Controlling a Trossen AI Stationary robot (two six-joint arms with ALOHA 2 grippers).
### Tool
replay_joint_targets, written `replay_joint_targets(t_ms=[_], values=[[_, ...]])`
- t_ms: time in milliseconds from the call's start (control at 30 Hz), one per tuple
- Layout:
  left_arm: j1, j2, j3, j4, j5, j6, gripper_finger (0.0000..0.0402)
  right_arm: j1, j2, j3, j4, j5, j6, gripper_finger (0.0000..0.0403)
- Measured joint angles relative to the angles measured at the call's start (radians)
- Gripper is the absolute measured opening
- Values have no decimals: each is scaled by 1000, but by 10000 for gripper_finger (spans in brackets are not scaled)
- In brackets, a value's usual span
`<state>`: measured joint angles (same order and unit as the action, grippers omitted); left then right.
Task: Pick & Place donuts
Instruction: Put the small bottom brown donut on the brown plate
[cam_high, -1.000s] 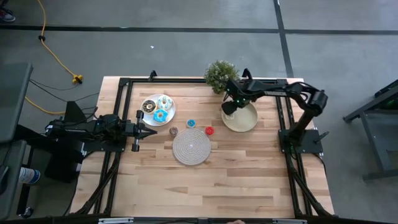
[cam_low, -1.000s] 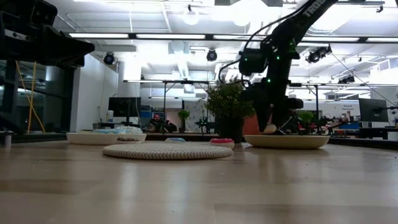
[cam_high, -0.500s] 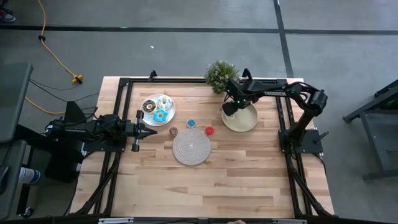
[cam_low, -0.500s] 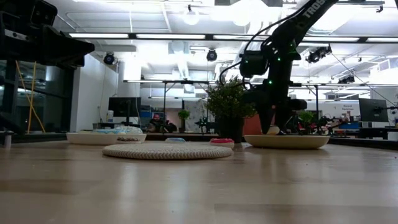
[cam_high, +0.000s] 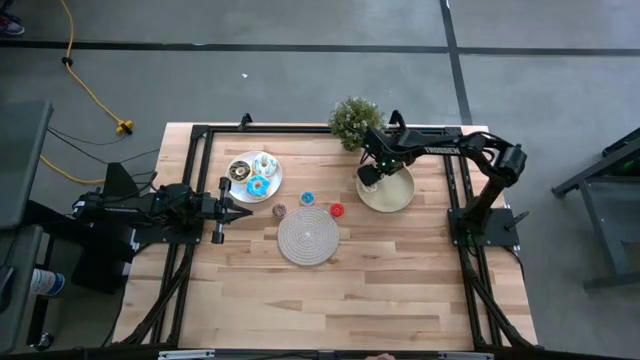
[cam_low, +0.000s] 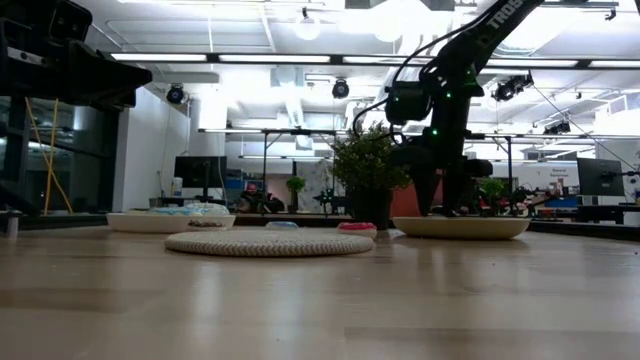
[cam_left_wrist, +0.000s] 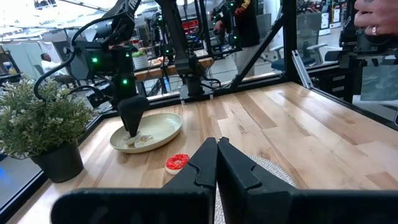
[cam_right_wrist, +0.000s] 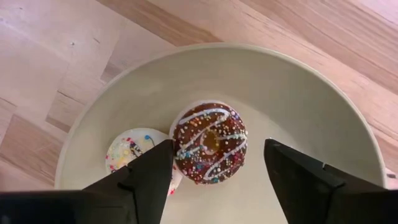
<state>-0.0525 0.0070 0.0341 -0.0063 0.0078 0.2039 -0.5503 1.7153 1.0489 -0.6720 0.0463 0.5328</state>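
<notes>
At the table's centre lies the round woven pale mat (cam_high: 308, 236). Just past it, toward twelve o'clock, three loose small ring donuts sit in a row on the wood: a brown one (cam_high: 280, 210), a blue-iced one (cam_high: 307, 198) and a red-iced one (cam_high: 337, 210). At nine o'clock the left gripper (cam_high: 243, 212) waits high, fingers pressed together, empty. At eleven o'clock a white round plate (cam_high: 240, 183) carries several donuts. At one o'clock the right gripper (cam_right_wrist: 214, 171) hangs spread wide over the cream-yellow round plate (cam_right_wrist: 298, 106), above a chocolate-iced sprinkled donut (cam_right_wrist: 209, 142) that leans on a white-iced sprinkled donut (cam_right_wrist: 129, 152). A small potted green plant (cam_high: 354, 122) stands beyond.
</notes>
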Motion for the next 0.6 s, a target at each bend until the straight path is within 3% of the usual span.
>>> replay_joint_targets(t_ms=[600], values=[[0, 0, 0, 0, 0, 0, 0, 0, -39, 0, -2, 30, -15, 249]])
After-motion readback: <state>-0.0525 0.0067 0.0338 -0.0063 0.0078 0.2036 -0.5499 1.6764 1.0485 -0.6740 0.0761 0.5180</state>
